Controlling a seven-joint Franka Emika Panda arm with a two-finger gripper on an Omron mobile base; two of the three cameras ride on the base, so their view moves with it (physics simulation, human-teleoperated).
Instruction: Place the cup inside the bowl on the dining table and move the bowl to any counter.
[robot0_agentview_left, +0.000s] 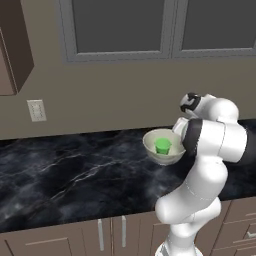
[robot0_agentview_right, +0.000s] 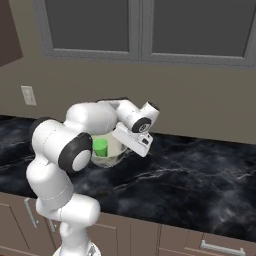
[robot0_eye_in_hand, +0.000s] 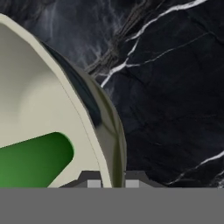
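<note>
Black marble counter runs along the beige wall under the windows. Over it the fingers pinch the bowl by its rim — the cup sits inside.

the bowl sat above the counter, beside the white arm. the cup stood upright inside the bowl.

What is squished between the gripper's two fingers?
The bowl's cream rim wall sits between the gripper's fingers in the hand view, with the green cup inside the bowl, above the black counter.
</note>
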